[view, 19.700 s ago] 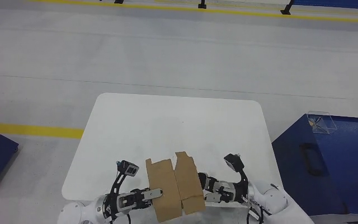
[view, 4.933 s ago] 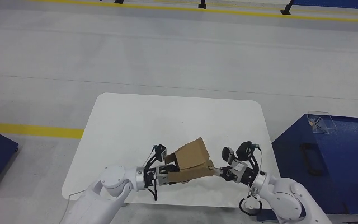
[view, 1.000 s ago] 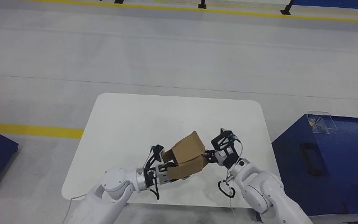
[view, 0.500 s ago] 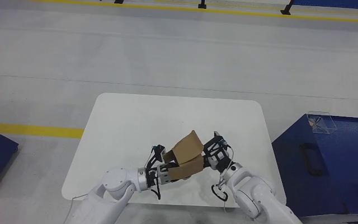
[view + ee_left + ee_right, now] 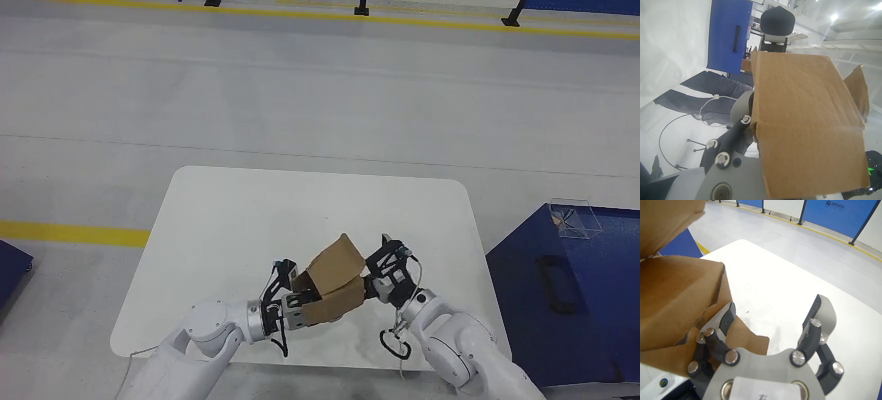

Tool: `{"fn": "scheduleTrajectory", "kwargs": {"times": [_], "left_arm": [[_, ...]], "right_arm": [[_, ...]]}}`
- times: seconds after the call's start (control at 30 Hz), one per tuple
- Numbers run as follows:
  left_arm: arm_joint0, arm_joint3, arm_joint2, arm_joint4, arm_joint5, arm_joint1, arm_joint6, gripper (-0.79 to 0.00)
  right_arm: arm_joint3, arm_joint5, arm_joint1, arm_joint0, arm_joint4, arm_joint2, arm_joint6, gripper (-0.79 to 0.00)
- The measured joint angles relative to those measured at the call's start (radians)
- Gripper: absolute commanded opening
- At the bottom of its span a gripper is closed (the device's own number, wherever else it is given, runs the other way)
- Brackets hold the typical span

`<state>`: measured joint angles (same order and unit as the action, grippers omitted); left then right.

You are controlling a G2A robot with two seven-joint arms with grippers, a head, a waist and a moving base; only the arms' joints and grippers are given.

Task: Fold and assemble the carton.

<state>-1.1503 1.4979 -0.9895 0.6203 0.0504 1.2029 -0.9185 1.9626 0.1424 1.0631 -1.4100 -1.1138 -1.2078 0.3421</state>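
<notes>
Carton [image 5: 335,278] is hanging tilted over the bench [image 5: 250,215], left tool [image 5: 298,301] gripping 1 end; right tool [image 5: 775,305] is gaping open, 1 finger [image 5: 727,317] touching a flap [image 5: 746,335].

Counting one carton [image 5: 335,272], two grippers: left gripper [image 5: 295,297], right gripper [image 5: 775,306]; one worktop [image 5: 250,220], two blue cabinets [image 5: 560,290].
</notes>
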Motion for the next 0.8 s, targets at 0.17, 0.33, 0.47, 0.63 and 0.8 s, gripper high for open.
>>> {"fn": "scheduleTrajectory", "kwargs": {"times": [0.17, 0.33, 0.47, 0.63, 0.8], "left_arm": [[0.0, -0.01, -0.014, 0.047, 0.007, -0.001, -0.041, -0.785], [-0.006, -0.01, -0.026, 0.062, 0.005, -0.003, -0.058, -0.785], [-0.007, -0.011, -0.027, 0.065, 0.004, -0.003, -0.065, -0.785], [-0.003, -0.012, -0.02, 0.065, 0.005, 0.0, -0.064, -0.785], [0.003, -0.017, -0.014, 0.059, 0.009, 0.001, -0.063, -0.785]], "right_arm": [[-0.014, 0.103, -0.013, -0.022, 0.171, -0.131, 0.042, 0.0], [-0.058, 0.169, -0.024, -0.055, 0.294, -0.241, 0.081, 0.0], [-0.11, 0.223, -0.028, -0.066, 0.351, -0.251, 0.143, 0.0], [-0.154, 0.259, -0.024, -0.06, 0.366, -0.2, 0.166, 0.0], [-0.181, 0.321, -0.022, -0.039, 0.47, -0.176, 0.193, 0.0]]}}
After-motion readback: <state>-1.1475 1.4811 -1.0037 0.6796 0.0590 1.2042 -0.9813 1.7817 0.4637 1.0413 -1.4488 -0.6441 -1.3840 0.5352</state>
